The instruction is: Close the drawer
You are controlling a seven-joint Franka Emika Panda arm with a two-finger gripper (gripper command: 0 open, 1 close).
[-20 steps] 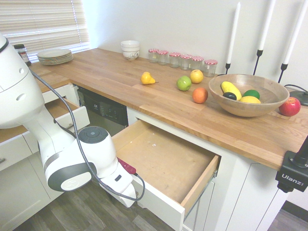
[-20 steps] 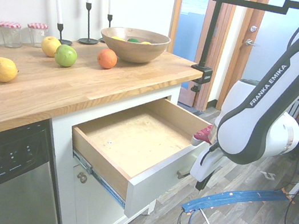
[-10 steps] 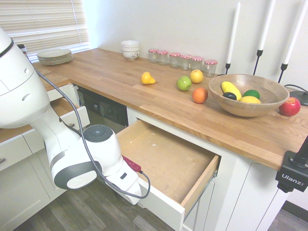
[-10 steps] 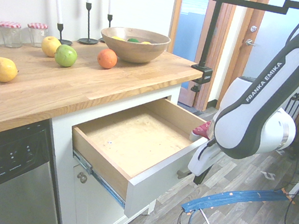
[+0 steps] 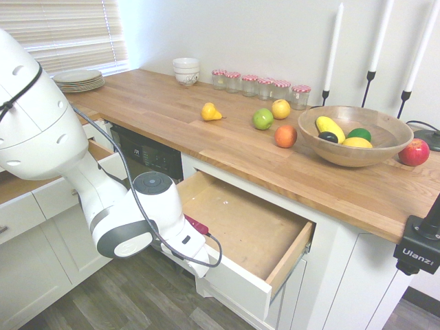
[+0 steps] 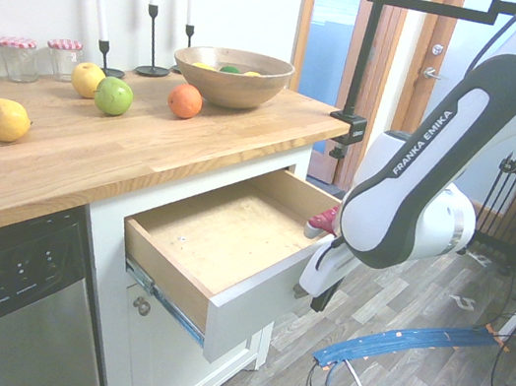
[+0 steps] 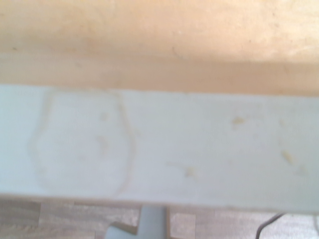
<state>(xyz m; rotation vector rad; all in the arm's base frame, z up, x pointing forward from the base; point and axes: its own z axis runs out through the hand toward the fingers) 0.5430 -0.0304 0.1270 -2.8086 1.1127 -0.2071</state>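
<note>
The drawer [image 5: 240,227] under the wooden counter stands partly open, its bare-wood box showing empty in both exterior views [image 6: 221,232]. My gripper [image 5: 197,260] is against the outside of its white front panel [image 6: 248,306], low beside it [image 6: 320,286], shut with nothing in it. The drawer's handle is partly hidden behind my hand. The wrist view shows the top edge of the white front [image 7: 174,149] from close by, with the wood interior beyond it.
A smaller drawer [image 5: 103,157] stands open at the left, behind my arm. A dishwasher [image 6: 0,297] is next to the drawer. On the counter are a fruit bowl [image 5: 354,137], loose fruit [image 5: 263,119], jars [image 5: 261,85], plates [image 5: 78,80] and candlesticks.
The drawer has slid part of the way into the cabinet. My arm has moved toward the cabinet together with the drawer's front.
</note>
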